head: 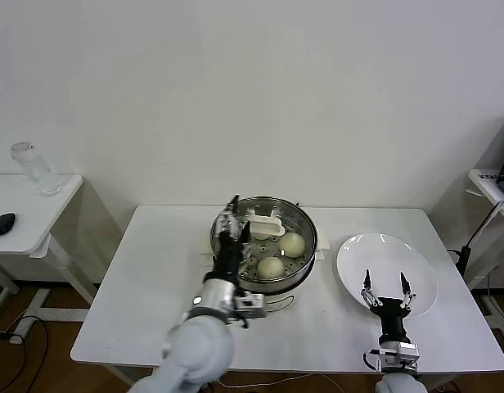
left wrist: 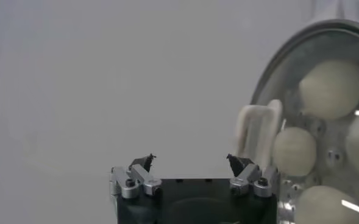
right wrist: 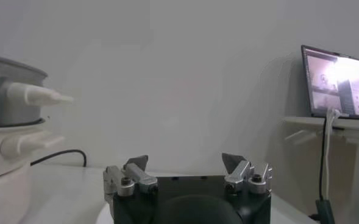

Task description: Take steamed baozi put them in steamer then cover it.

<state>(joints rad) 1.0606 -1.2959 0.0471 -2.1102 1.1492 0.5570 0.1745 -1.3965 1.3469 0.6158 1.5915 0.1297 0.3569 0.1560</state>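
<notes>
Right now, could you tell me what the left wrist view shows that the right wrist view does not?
Only the left wrist view shows the steamed baozi under the cover, its white handle beside the open left gripper. Only the right wrist view shows the open right gripper, a laptop on a side surface, and the steamer from the side on its white base. Both share the pale wall behind.

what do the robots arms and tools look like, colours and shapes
Both arms have rounded pale grey-white shells. The left tool and the right tool each sit on a black body with silver metal brackets fixed by dark screws, ending in two short dark pointed fingers. A silver block with small markings sits at each wrist. A black cable loops out beside the right wrist.
</notes>
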